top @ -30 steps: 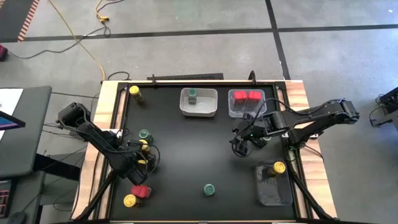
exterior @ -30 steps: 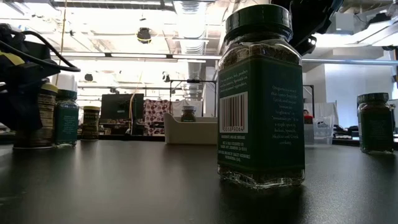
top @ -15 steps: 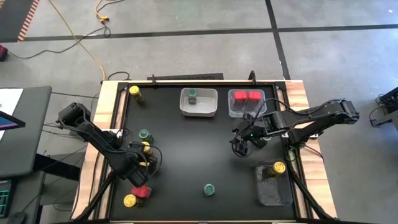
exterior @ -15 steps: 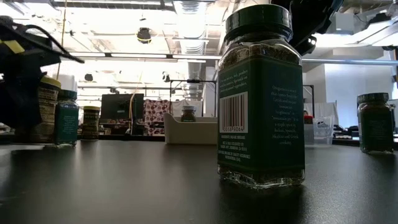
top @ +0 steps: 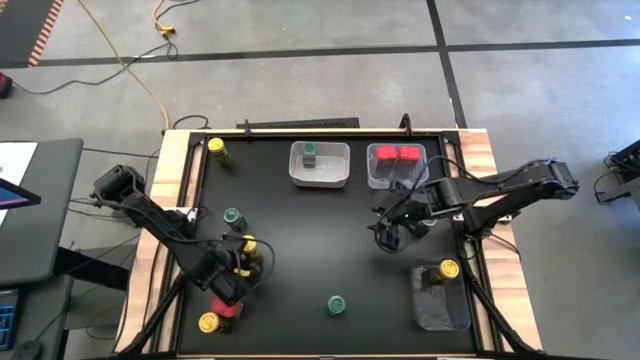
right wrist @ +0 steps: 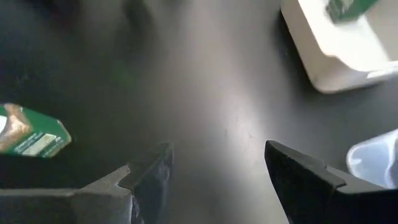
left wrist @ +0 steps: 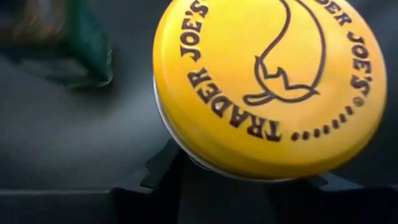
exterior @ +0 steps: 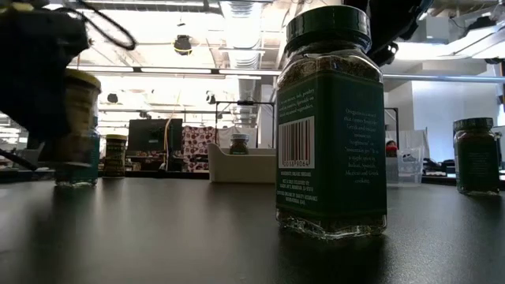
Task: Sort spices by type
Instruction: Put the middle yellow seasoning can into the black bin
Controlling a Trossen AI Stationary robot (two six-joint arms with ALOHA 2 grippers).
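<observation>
we are looking down on a black table (top: 300,240) with two dark robot arms reaching in from its sides. the left gripper (top: 243,258) is sitting near the table's left front, and its fingers are clamping tight on a yellow-lidded jar (top: 248,244); in the left wrist view that lid (left wrist: 268,81) is filling most of the picture. a green-lidded jar (top: 232,216) is standing just behind it, and a red boxy container (top: 227,308) and another yellow-lidded jar (top: 208,322) are sitting near the front left corner. a third yellow-lidded jar (top: 216,148) is standing at the back left corner.

the right gripper (top: 392,232) is hovering right of the middle, its fingers (right wrist: 148,177) standing partly apart and gripping nothing.

at the back, a white bin (top: 320,178) is holding one green jar (top: 310,153), and a clear bin (top: 374,178) is holding red boxes (top: 397,155). a clear bin (top: 440,305) at the front right is holding a yellow-lidded jar (top: 447,269). one green-lidded jar (top: 337,303) is standing alone at the front centre.
</observation>
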